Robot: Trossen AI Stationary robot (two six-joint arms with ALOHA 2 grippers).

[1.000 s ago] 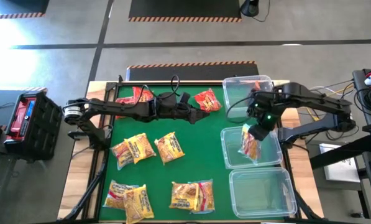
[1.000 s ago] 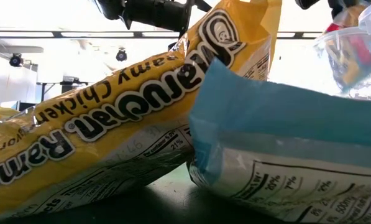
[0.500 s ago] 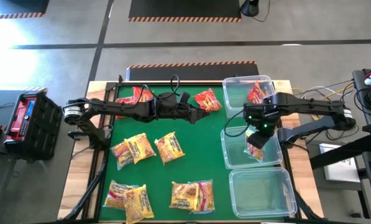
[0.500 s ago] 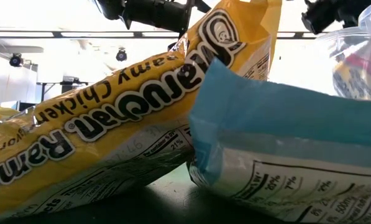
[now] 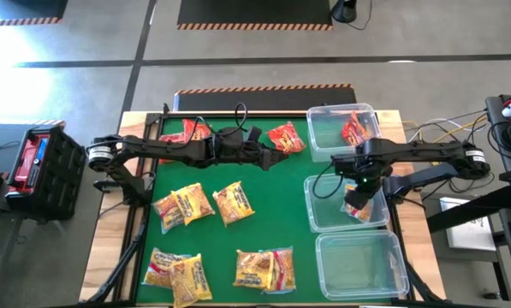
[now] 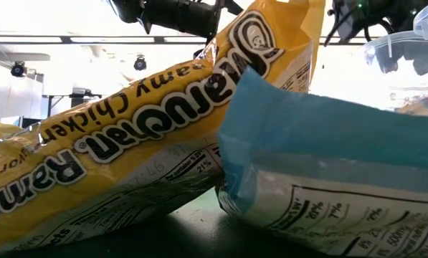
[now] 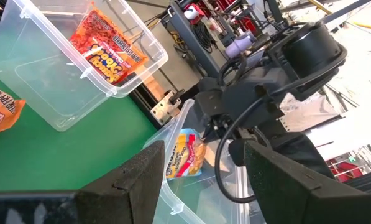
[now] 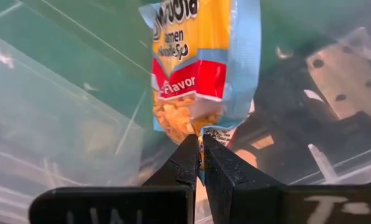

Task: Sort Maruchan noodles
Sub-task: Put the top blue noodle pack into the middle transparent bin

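The right claw (image 8: 197, 163) is pinching a blue-edged yellow packet (image 8: 201, 68) by one end; the packet hangs from its tips inside the middle bin (image 5: 323, 210) along the counter's right edge. The left claw (image 7: 201, 180) waits spread over the counter's far middle, beside a red packet (image 5: 285, 137).

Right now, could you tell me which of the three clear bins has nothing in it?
The near bin, closest to the table's front edge. The far bin holds a red packet; the middle bin has the right gripper's blue-edged packet.
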